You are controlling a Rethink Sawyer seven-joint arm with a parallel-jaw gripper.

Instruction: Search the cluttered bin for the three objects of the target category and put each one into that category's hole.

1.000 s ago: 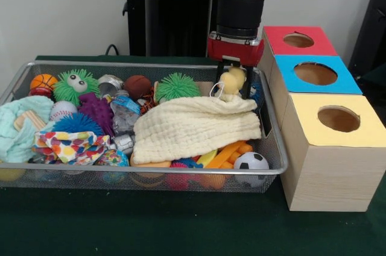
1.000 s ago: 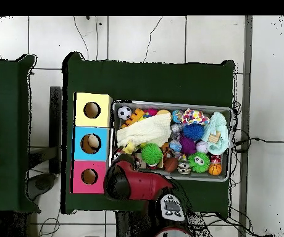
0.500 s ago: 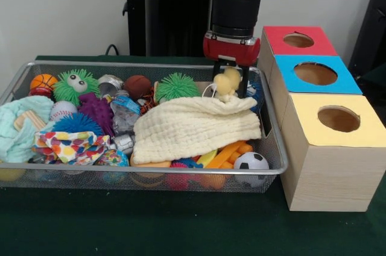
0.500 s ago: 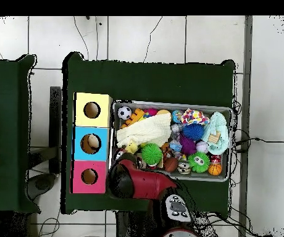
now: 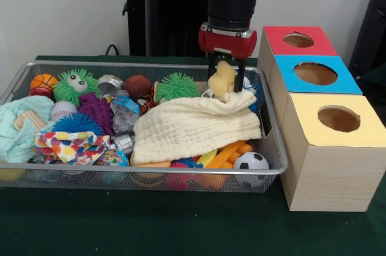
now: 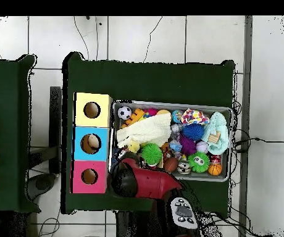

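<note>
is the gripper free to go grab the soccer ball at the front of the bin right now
Probably not yet. The gripper is shut on a yellow plush toy, so its jaws are occupied. The soccer ball itself lies uncovered in the bin's corner beside the cream cloth.

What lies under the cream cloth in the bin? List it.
Poking out beneath the cream cloth: orange sticks, a soccer ball and a yellow piece. Anything further under it is covered.

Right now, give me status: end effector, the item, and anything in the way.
End effector shut on yellow plush toy, lifted above cream cloth. Toy's white string trails onto the cloth. Red, blue, yellow hole boxes beside bin, holes unobstructed.
</note>
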